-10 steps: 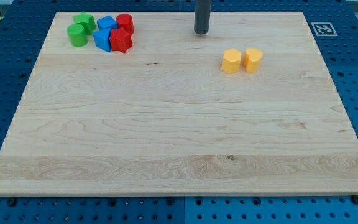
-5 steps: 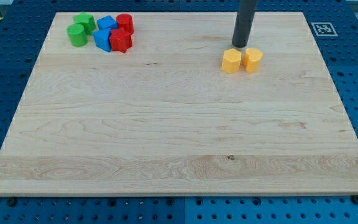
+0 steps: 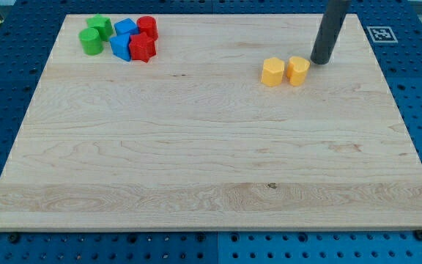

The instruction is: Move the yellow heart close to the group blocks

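Observation:
Two yellow blocks sit side by side right of the board's middle, near the top: a yellow heart (image 3: 297, 70) on the right and a yellow hexagon-like block (image 3: 272, 72) on the left. My tip (image 3: 320, 61) stands just right of and slightly above the yellow heart, close to it but apart. The group sits at the view's top left: two green blocks (image 3: 91, 41) (image 3: 100, 26), two blue blocks (image 3: 126, 28) (image 3: 120, 46), and two red blocks (image 3: 147, 27) (image 3: 142, 48).
The wooden board (image 3: 211, 183) lies on a blue perforated table. A black-and-white marker tag (image 3: 379, 34) is at the board's top right corner.
My tip has moved to the right along the top of the board, from left of and above the yellow blocks to just right of the yellow heart. No block has moved.

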